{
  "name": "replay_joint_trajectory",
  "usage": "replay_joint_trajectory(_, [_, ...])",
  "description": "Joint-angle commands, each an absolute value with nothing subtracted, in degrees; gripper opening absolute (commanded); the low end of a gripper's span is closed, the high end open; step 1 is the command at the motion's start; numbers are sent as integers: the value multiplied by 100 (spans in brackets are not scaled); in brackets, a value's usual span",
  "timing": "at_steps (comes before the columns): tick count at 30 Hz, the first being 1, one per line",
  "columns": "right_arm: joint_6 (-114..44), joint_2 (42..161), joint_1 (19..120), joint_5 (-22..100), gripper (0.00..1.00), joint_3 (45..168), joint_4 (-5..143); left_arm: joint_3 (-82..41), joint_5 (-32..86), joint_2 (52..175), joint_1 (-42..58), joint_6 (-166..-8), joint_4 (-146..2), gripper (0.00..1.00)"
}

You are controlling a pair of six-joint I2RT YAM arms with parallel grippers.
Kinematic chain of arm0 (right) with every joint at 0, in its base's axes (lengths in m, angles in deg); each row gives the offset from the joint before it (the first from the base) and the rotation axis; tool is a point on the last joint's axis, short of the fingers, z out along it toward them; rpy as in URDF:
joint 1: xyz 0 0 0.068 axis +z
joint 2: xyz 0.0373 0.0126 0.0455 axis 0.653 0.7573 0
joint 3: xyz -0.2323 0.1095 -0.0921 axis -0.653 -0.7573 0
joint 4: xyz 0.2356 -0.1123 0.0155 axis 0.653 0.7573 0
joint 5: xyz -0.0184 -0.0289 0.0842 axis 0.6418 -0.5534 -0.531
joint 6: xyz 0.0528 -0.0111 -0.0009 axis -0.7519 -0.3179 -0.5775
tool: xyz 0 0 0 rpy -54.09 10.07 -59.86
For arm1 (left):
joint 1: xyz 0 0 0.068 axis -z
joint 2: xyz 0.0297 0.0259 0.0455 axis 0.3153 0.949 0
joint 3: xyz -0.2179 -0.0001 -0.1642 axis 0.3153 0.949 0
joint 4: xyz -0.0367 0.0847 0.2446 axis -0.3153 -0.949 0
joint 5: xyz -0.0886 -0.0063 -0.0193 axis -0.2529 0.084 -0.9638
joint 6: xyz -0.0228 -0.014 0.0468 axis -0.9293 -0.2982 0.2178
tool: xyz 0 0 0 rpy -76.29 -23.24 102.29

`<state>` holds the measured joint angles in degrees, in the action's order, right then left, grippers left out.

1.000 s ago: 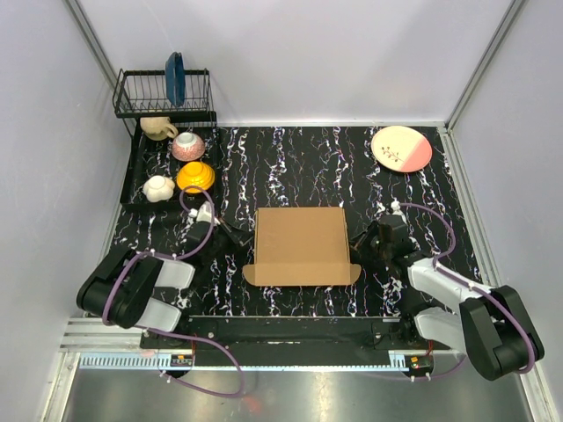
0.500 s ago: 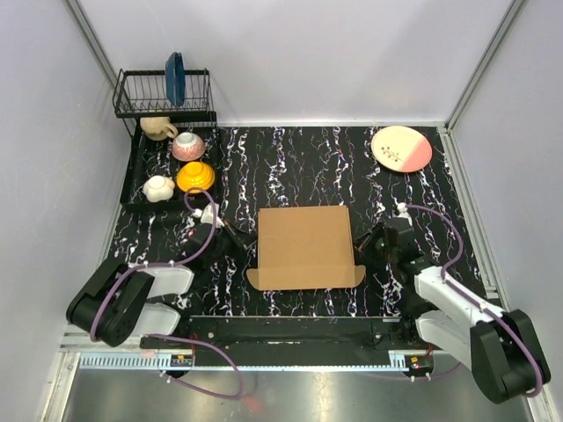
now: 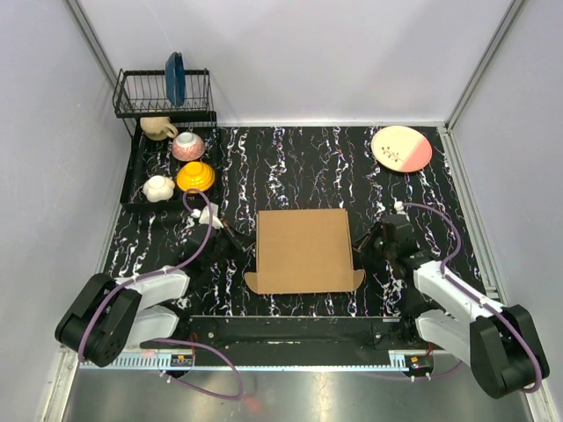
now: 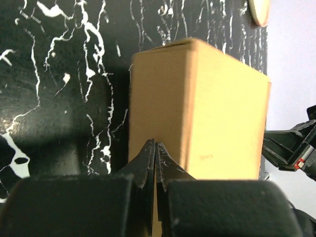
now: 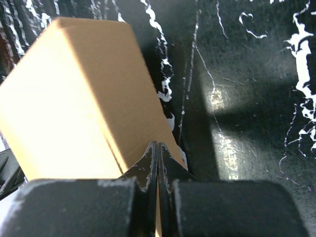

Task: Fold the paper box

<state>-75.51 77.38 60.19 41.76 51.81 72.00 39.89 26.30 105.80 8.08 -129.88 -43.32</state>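
The paper box point(image 3: 303, 249) lies closed and flat-topped in the middle of the black marbled table point(image 3: 299, 167), with small tabs sticking out at its near corners. My left gripper point(image 3: 248, 243) is shut, its tips against the box's left side wall point(image 4: 158, 98). The right gripper point(image 3: 355, 244) is shut too, tips at the box's right side wall point(image 5: 123, 94). In the left wrist view the left gripper point(image 4: 155, 144) meets the cardboard low down. In the right wrist view the right gripper point(image 5: 158, 145) does the same. Nothing is pinched between either pair of fingers.
A black dish rack point(image 3: 163, 92) with a blue plate point(image 3: 175, 77) stands at the back left. A tray in front of the rack holds a pink bowl point(image 3: 187, 145), a yellow bowl point(image 3: 195, 176), a white cup point(image 3: 158, 187) and a beige mug point(image 3: 158, 127). A pink plate point(image 3: 401, 148) lies back right.
Both arms have moved slightly with their shut tips staying at the box's sides. The box has shifted a little on the table and looks slightly wider and nearer.
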Motion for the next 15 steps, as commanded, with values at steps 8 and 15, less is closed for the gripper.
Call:
replay_joint_trajectory(8, [-7259, 7991, 6046, 4563, 2, 5780, 8046, 4021, 3051, 10314, 869, -12767, -4792, 0])
replay_joint_trajectory(15, [-7285, 8105, 6046, 4028, 0, 5648, 8020, 4188, 2822, 10217, 1036, -12864, -4511, 0])
